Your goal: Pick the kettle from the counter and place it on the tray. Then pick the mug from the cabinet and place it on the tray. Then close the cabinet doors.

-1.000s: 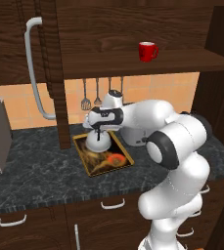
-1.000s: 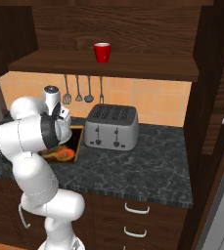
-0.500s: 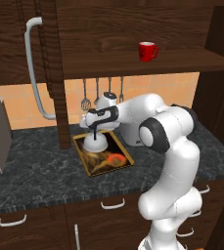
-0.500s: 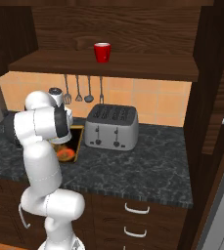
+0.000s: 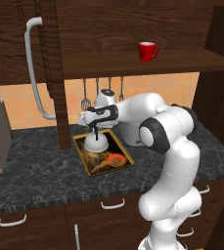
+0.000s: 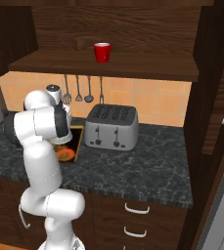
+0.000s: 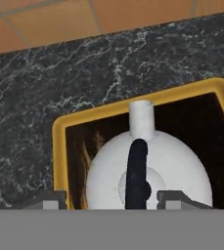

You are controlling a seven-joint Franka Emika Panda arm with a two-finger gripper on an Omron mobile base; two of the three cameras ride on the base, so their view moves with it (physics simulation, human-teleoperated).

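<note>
Dark counter [image 7: 30, 93]: kettle [image 7: 150, 171] on tray [image 7: 59, 141], directly under hand [image 5: 97, 130].

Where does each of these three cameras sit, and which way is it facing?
Left base view: behind the arm to its left, looking forward and down at the counter; arm rises lower right, gripper over the kettle on the tray.
Right base view: behind-right, facing the toaster; arm lower left.
Hand view: on the hand, looking down at the kettle; fingertips at bottom.
Both base views share the mug.
</note>
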